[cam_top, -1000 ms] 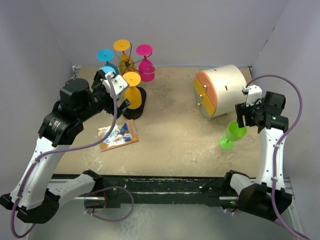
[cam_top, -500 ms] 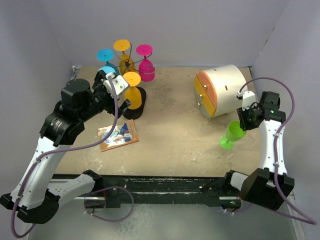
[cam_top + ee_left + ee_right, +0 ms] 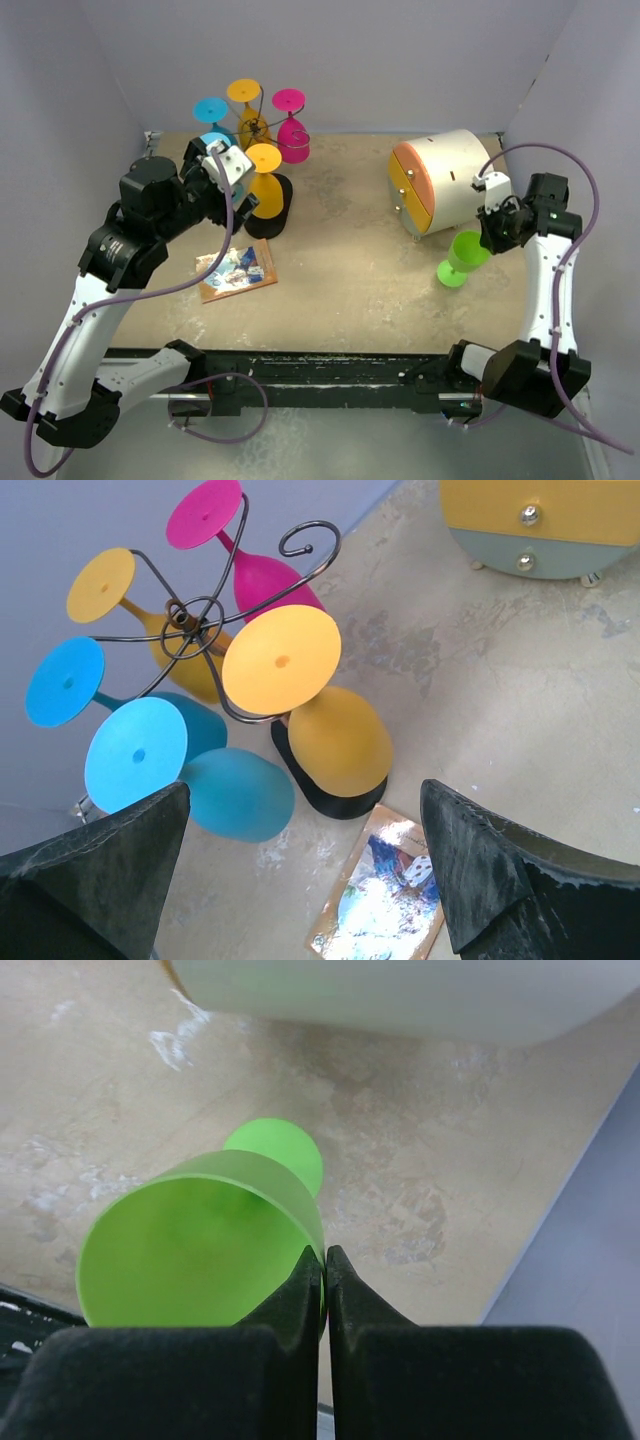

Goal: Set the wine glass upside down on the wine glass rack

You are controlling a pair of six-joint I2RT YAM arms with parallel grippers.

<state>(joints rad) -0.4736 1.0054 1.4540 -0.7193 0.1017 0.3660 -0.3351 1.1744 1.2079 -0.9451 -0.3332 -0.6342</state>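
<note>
Early stage, in our view: we have the green wine glass (image 3: 200,1250) gripped, but it's nowhere near hung. The right gripper (image 3: 325,1260) is clenched on the bowl's rim, one finger inside and one outside, w/ the thin wall btwn them. The glass is at the right side of the table (image 3: 340,270), just in front of the white drum-shaped drawer unit (image 3: 445,180). It's tilted, foot pointing down and away. We can't tell if the foot is clear of the surface.

Left to do: carry it across, flip it, and slide the stem into a free curl of the wine glass rack (image 3: 195,630) at far left. One curl near the magenta glass looks vacant. The left gripper (image 3: 305,800) hangs over the rack, jaws spread wide, holding nothing.

Materials: the green glass looks like smooth translucent plastic, w/ a tapered bowl and flat round foot. The rack is thin dark wire w/ spiral arms and a black oval base. It carries five coloured glasses hanging foot-up: 2 cyan, 2 yellow, 1 magenta. The tabletop is mottled beige and scuffed.
</note>
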